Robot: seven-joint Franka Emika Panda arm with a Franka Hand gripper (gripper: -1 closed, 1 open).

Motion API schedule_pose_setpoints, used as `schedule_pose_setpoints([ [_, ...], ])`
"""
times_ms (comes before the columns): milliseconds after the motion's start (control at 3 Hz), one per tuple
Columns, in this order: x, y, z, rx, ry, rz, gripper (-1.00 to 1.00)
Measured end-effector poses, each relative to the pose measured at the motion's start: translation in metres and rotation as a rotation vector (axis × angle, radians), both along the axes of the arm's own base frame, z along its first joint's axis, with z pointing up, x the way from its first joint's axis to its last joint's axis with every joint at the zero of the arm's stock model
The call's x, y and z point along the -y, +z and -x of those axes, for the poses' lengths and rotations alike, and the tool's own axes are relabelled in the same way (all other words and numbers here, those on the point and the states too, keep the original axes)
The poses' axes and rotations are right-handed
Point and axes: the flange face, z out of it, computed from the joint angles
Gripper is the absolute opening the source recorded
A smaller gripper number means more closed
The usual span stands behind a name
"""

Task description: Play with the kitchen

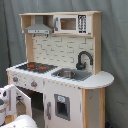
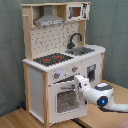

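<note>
The kitchen (image 1: 65, 50) is a pale wood and white toy unit that stands upright in both exterior views. It has a black-red stovetop (image 2: 52, 59), a grey sink (image 2: 81, 50), a black faucet (image 2: 75, 39) and a grey hood (image 2: 49, 21). In the second exterior view my gripper (image 2: 78, 82) is right against the upper right corner of the oven door (image 2: 65, 102), coming in from the second exterior view's right. In the first exterior view the oven door (image 1: 25, 102) stands ajar, and the white arm (image 1: 7, 97) is partly cut off at the first exterior view's lower left.
A toy microwave (image 1: 70, 23) sits on the top shelf beside the hood. A white cupboard door (image 1: 62, 107) lies under the sink. The unit stands on a wooden surface (image 2: 20, 120) in front of a grey curtain (image 1: 115, 40).
</note>
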Motion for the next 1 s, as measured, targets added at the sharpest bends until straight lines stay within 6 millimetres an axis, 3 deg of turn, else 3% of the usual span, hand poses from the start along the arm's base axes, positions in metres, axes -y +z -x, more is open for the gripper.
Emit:
schedule_pose_setpoints([
  [1000,-0.027,-0.007,0.020,0.078,-0.124,0.020,-1.00],
])
